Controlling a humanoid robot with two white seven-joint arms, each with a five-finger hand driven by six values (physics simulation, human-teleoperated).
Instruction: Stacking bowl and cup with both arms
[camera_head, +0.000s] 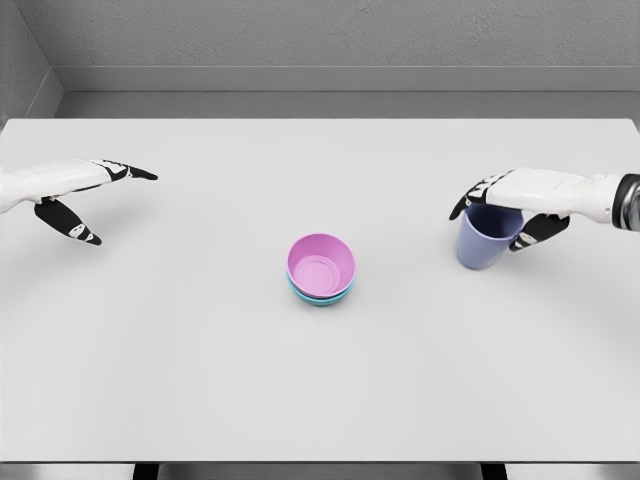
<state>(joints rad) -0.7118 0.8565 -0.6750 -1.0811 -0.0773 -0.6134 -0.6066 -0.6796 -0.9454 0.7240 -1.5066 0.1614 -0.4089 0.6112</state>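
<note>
The right hand (505, 205) is at the right of the frame, wrapped around the top of a blue cup (486, 240). Its fingers curl over the rim on the far side and its thumb sits on the near side, so it has hold of the cup. The cup stands upright, or maybe just lifted; I cannot tell if its bottom touches the tabletop (200, 380).

In the middle of the frame sits a pink bowl (321, 265). It rests inside a teal bowl (320, 298), and only a thin edge of the teal one peeks out below. So the bowls look stacked already, and the cup is the piece left to add.

The left hand (75, 195) is at the far left of the frame, well apart from the bowls. Its fingers are stretched out flat and its thumb hangs down. It holds nothing.

To do this step well, I think the right hand should lift the cup straight up first, high enough to clear the bowl's rim. Then it should carry the cup to the left until it is right over the middle of the pink bowl. It should keep the cup upright all the way. It should come down slowly and let go only when the cup sits flat on the bowl's bottom. If it comes in too low, the cup could bump the rim and push both bowls away.
</note>
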